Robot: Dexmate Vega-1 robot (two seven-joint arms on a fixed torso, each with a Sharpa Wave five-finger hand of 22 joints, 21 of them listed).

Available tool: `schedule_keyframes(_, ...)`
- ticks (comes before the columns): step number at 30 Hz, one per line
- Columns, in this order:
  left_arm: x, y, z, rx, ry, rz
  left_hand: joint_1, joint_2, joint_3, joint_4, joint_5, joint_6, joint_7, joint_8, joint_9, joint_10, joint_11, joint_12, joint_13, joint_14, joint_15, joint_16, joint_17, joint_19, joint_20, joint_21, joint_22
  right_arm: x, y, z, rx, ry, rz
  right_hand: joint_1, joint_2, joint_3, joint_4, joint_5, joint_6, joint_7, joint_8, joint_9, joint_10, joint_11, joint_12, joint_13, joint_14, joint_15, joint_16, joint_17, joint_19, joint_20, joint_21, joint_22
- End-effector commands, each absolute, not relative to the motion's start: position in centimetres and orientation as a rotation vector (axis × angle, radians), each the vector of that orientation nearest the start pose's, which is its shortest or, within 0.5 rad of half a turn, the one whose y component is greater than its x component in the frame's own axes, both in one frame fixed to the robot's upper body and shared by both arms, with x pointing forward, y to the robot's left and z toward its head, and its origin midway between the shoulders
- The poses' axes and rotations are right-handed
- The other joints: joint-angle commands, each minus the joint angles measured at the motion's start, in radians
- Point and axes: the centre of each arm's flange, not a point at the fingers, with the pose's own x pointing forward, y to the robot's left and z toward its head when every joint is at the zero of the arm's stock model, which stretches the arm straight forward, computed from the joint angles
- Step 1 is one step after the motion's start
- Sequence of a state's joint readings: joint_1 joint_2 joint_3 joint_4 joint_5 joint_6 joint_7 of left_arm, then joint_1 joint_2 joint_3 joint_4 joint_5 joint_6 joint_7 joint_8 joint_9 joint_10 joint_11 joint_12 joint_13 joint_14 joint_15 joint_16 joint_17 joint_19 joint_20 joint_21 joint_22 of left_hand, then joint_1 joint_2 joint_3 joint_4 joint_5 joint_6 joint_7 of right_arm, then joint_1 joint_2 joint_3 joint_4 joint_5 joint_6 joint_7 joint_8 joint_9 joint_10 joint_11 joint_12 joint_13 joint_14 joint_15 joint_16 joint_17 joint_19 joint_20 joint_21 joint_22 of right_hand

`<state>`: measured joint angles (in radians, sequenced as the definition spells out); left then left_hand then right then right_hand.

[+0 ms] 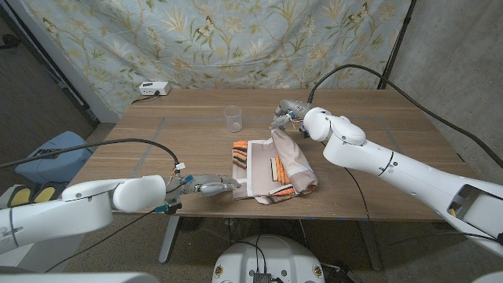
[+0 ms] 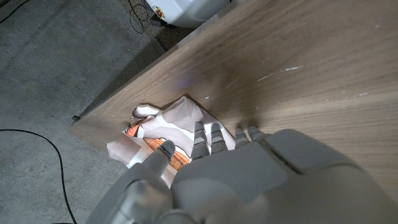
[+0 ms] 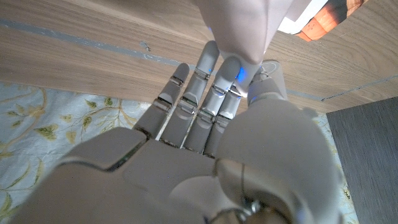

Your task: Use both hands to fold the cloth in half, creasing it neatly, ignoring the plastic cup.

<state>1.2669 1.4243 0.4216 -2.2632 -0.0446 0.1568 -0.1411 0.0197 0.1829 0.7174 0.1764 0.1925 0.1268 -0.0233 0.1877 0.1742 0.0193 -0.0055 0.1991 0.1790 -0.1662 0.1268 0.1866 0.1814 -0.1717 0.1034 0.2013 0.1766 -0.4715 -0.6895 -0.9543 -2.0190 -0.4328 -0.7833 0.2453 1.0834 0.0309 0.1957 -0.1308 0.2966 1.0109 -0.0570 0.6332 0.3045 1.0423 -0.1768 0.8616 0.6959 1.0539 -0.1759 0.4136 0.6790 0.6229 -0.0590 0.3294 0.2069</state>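
I'm mid-fold: my right hand (image 1: 288, 112) pinches the far corner of the striped cloth (image 1: 271, 167), lifted off the table (image 1: 377, 118). My left hand (image 1: 206, 187), fingers together, touches its near corner. Next I'd carry the pinched edge across. The plastic cup (image 1: 233, 118) stands just beyond the cloth, clear of that path.

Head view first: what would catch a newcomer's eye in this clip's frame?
The cloth, beige with orange stripes, lies rumpled near the front edge of the wooden table. The right hand pinches a corner of it, lifted at the cloth's far side, while the left hand reaches its near-left edge. A clear plastic cup stands upright behind the cloth, apart from it.
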Motion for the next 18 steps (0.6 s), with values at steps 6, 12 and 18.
schedule_keyframes(6, 46.0, 24.6, -11.3, 1.334, -0.274, -0.636, 0.006, -0.004, 0.013, -0.003, -0.001, 0.003, -0.005, -0.005, 0.004, 0.000, 0.002, -0.001, 0.003, -0.010, 0.003, 0.000, -0.001, -0.070, -0.010, 0.003, 0.003, 56.7, -7.3, 6.7, -1.411, -0.428, 0.187, 0.017, 0.002, -0.006, 0.001, -0.001, 0.004, 0.007, 0.008, 0.000, 0.002, 0.009, -0.001, 0.003, 0.011, -0.054, -0.013, 0.010, 0.009, -0.057, 0.009, 0.004)
schedule_keyframes(12, 46.0, 24.7, -11.3, 1.325, -0.273, -0.635, 0.007, -0.006, 0.015, -0.004, -0.001, 0.003, -0.006, -0.005, 0.004, -0.001, 0.002, -0.001, 0.003, -0.010, 0.001, -0.001, -0.002, -0.070, -0.009, 0.003, 0.003, 56.5, -6.7, 6.9, -1.423, -0.430, 0.201, 0.021, 0.002, -0.008, 0.000, -0.001, 0.003, 0.008, 0.009, 0.001, 0.001, 0.008, -0.002, 0.004, 0.009, -0.054, -0.018, 0.012, 0.007, -0.056, 0.010, 0.004)
schedule_keyframes(18, 46.2, 24.9, -11.3, 1.324, -0.271, -0.629, 0.008, -0.006, 0.017, -0.005, -0.001, 0.004, -0.007, -0.005, 0.004, -0.002, 0.003, -0.002, 0.003, -0.010, 0.001, -0.001, -0.002, -0.070, -0.009, 0.003, 0.003, 56.3, -6.0, 7.4, -1.433, -0.440, 0.217, 0.024, 0.004, -0.011, 0.000, -0.002, 0.004, 0.010, 0.009, 0.001, 0.003, 0.010, -0.003, 0.003, 0.012, -0.055, -0.023, 0.017, 0.008, -0.053, 0.013, 0.004)
